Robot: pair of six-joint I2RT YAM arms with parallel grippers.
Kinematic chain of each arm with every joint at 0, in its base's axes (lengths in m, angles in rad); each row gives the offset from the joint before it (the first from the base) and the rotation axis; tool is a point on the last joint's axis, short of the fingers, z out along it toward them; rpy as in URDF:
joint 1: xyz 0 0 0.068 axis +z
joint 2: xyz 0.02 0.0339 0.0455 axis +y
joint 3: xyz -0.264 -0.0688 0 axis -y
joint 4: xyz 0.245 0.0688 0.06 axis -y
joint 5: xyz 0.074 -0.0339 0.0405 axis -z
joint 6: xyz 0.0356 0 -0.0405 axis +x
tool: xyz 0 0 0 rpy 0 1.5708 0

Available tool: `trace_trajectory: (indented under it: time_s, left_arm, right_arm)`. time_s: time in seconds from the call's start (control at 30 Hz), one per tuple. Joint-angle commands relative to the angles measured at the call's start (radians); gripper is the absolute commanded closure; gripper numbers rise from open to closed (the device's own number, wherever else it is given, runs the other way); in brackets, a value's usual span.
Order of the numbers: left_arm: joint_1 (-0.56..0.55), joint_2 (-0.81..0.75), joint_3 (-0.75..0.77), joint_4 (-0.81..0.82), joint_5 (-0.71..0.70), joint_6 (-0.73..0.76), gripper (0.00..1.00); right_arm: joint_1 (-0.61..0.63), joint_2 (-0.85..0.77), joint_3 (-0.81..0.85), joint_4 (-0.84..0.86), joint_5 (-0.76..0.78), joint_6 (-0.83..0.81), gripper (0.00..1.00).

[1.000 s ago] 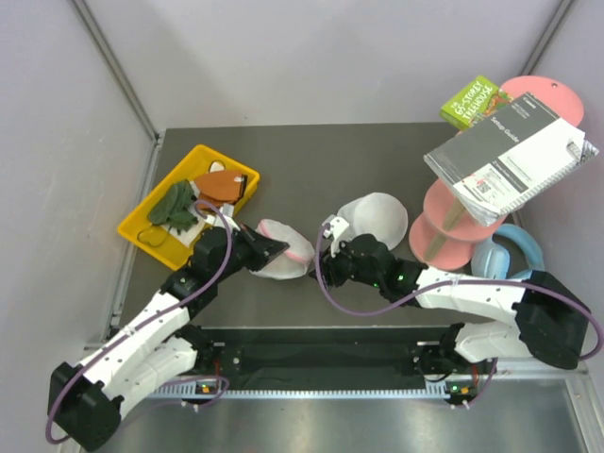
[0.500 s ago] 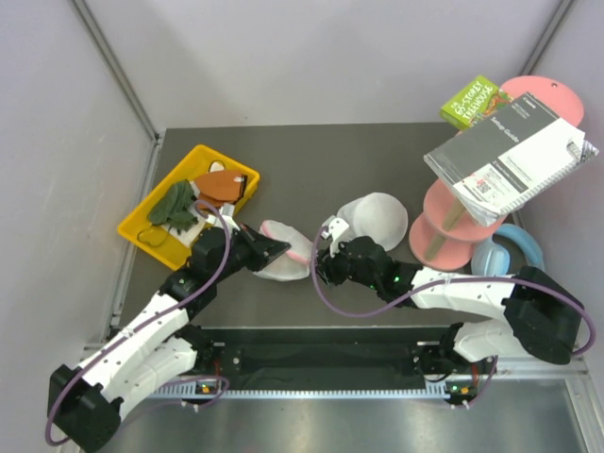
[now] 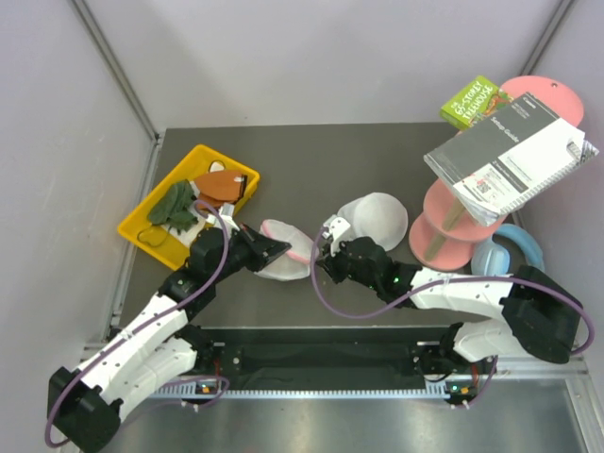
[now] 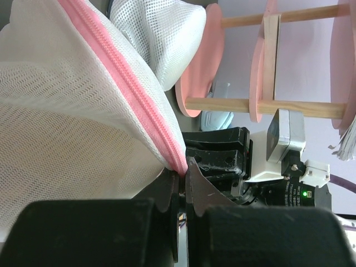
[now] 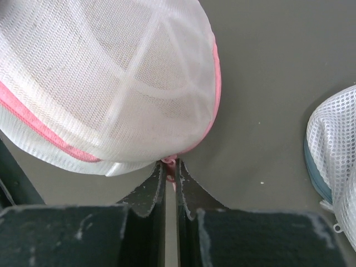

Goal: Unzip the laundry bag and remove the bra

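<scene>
The laundry bag, a white mesh dome with a pink zipper rim, lies mid-table between my two grippers. My left gripper is shut on its pink zipper edge; the mesh dome fills the left wrist view. My right gripper is shut on the small pink zipper pull at the bag's rim, below the dome. The bra is hidden; no orange-yellow fabric shows through the mesh.
A plain white mesh dome sits just right of the bag, also in the right wrist view. A yellow tray at the left holds dark green and reddish-brown pieces. A pink wooden stand with books and blue headphones stand at the right.
My right gripper has moved slightly forward onto the bag's rim. The bag has kept about the same shape. The left arm has barely moved.
</scene>
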Motion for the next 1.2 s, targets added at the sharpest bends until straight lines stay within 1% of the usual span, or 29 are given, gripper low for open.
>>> trace_trajectory:
  time_s: [0.0, 0.17, 0.27, 0.4, 0.53, 0.57, 0.67, 0.7, 0.73, 0.8, 0.93, 1.03, 1.17]
  left_arm:
    - [0.005, -0.02, 0.011, 0.067, 0.012, -0.011, 1.0]
    - [0.028, -0.006, 0.014, 0.067, 0.035, 0.01, 1.0]
    - [0.068, 0.003, 0.023, 0.065, 0.067, 0.024, 1.0]
    - [0.143, 0.015, 0.036, 0.067, 0.14, 0.049, 1.0]
    - [0.191, 0.06, 0.051, 0.067, 0.209, 0.095, 1.0]
    - [0.197, 0.075, 0.052, 0.099, 0.225, 0.102, 1.0]
    - [0.212, 0.152, 0.068, 0.148, 0.28, 0.158, 1.0]
    - [0.221, 0.202, 0.08, 0.154, 0.294, 0.179, 1.0]
    - [0.224, 0.228, 0.109, 0.153, 0.309, 0.228, 1.0]
    - [0.232, 0.305, 0.144, 0.144, 0.32, 0.274, 1.0]
    - [0.243, 0.399, 0.215, 0.214, 0.328, 0.375, 1.0]
    - [0.253, 0.471, 0.244, 0.223, 0.343, 0.417, 1.0]
    - [0.272, 0.544, 0.247, 0.245, 0.381, 0.422, 1.0]
  right_arm:
    - [0.012, -0.01, -0.009, 0.041, 0.03, -0.013, 1.0]
    - [0.012, -0.025, -0.023, 0.026, 0.044, -0.015, 1.0]
    - [0.007, -0.027, -0.033, 0.009, 0.055, -0.01, 1.0]
    - [-0.017, -0.036, -0.055, 0.004, 0.056, -0.001, 1.0]
    - [-0.028, -0.053, -0.058, -0.003, 0.055, -0.001, 1.0]
    - [-0.028, -0.055, -0.055, -0.012, 0.05, -0.002, 1.0]
    - [-0.028, -0.064, -0.029, -0.06, 0.045, -0.007, 1.0]
    - [-0.028, -0.073, -0.021, -0.075, 0.047, -0.009, 1.0]
    - [-0.028, -0.079, -0.008, -0.089, 0.044, -0.009, 1.0]
    - [-0.03, -0.103, 0.009, -0.141, 0.042, -0.004, 1.0]
    - [-0.011, -0.157, 0.074, -0.238, 0.045, -0.007, 1.0]
    - [0.012, -0.19, 0.107, -0.281, 0.062, -0.015, 1.0]
    - [0.051, -0.179, 0.154, -0.296, 0.081, -0.016, 1.0]
